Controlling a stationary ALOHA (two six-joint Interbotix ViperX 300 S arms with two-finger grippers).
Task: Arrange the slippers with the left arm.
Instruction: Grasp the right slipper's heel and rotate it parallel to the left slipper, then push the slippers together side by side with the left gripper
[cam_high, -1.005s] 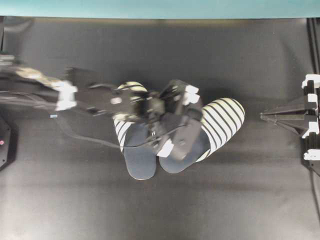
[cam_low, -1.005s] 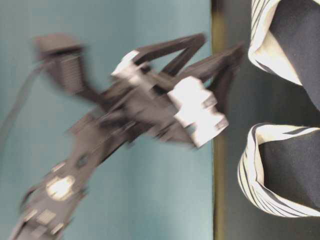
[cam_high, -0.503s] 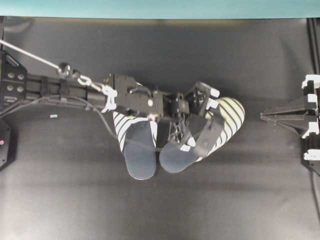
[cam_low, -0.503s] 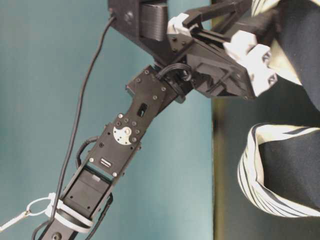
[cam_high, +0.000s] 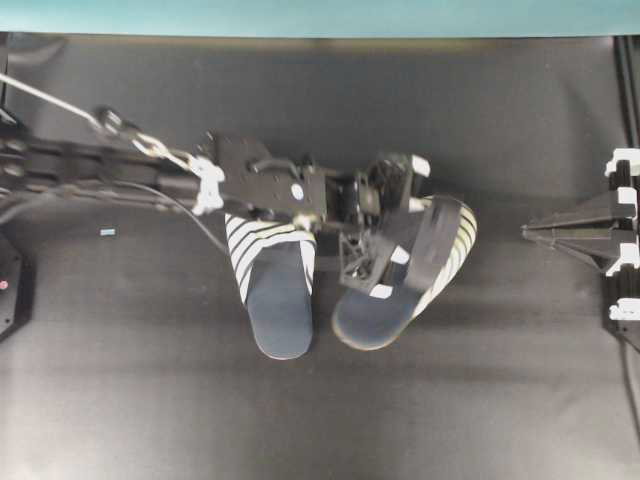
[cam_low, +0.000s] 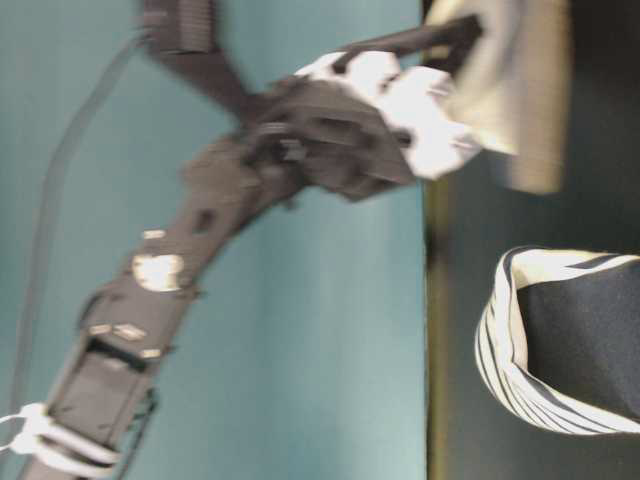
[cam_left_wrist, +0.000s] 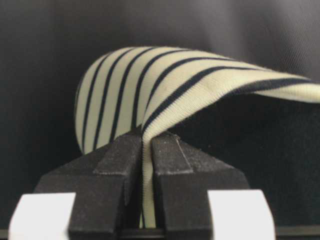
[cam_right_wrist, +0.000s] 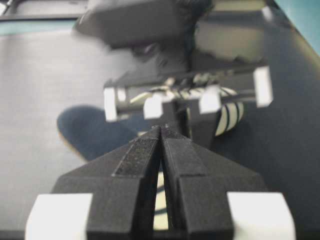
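Now two slippers lie mid-table on the black table (cam_high: 320, 420): the left slipper (cam_high: 272, 290) flat, the right slipper (cam_high: 400, 300) at its 3 o'clock, tilted. One left gripper (cam_high: 385, 255) is clamped tight on the right slipper's striped cover (cam_left_wrist: 165, 90). One right gripper (cam_high: 535, 232), closed and empty, rests far at 3 o'clock.

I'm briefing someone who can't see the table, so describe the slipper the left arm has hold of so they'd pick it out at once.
On the black table, find the long left arm reaching in from the left. At its tip, the left gripper pinches the striped toe cover of the right-hand slipper. Unlike the left-hand slipper, it sits angled and mostly hidden beneath the gripper.
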